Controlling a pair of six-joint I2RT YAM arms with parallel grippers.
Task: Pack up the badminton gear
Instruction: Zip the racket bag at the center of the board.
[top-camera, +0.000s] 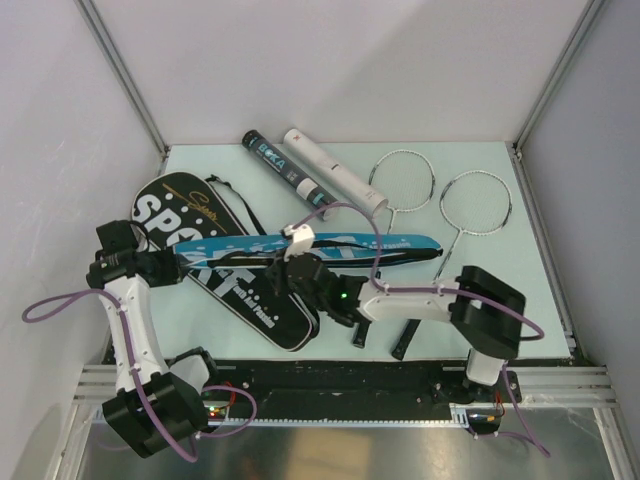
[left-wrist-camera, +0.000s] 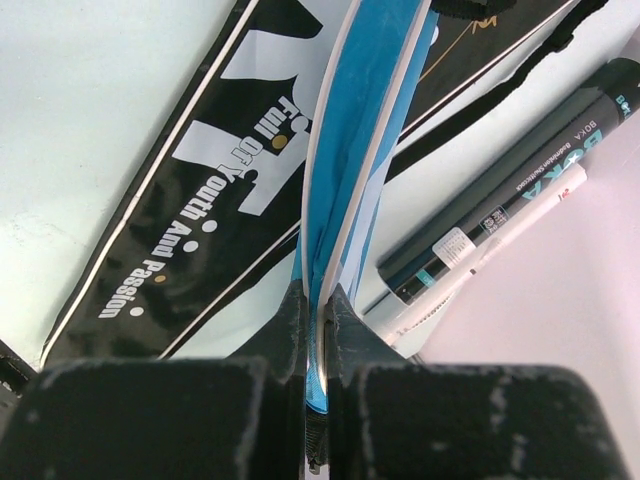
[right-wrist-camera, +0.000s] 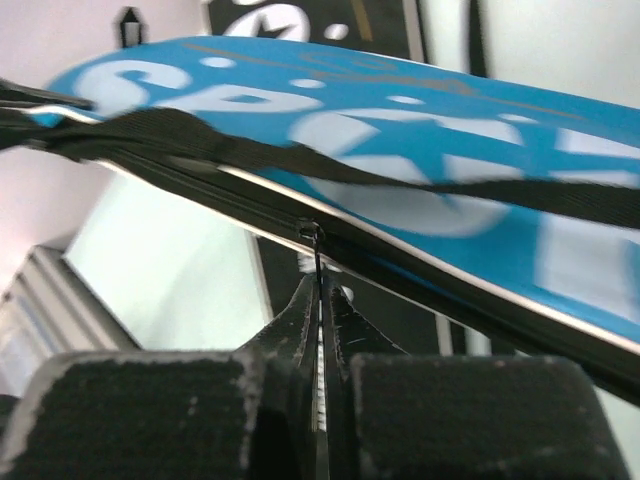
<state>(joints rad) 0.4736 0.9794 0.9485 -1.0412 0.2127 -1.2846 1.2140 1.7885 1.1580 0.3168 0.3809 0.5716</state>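
A blue SPORT bag (top-camera: 330, 247) hangs edge-up above the table between both grippers. My left gripper (top-camera: 172, 260) is shut on its left end; in the left wrist view the blue bag's edge (left-wrist-camera: 350, 150) is pinched between the fingertips of the left gripper (left-wrist-camera: 317, 300). My right gripper (right-wrist-camera: 320, 290) is shut on the thin zipper pull (right-wrist-camera: 317, 250) at the lower edge of the blue bag (right-wrist-camera: 420, 200). A black SPORT bag (top-camera: 235, 290) lies flat under them. Two rackets (top-camera: 403, 180) (top-camera: 477, 203) lie at the back right. A black tube (top-camera: 285, 168) and a white tube (top-camera: 335, 170) lie at the back.
The blue bag's black strap (right-wrist-camera: 300, 165) runs along its side. Two black racket handles (top-camera: 360, 330) (top-camera: 405, 340) reach the near table edge below the right arm. White walls close in the table on three sides.
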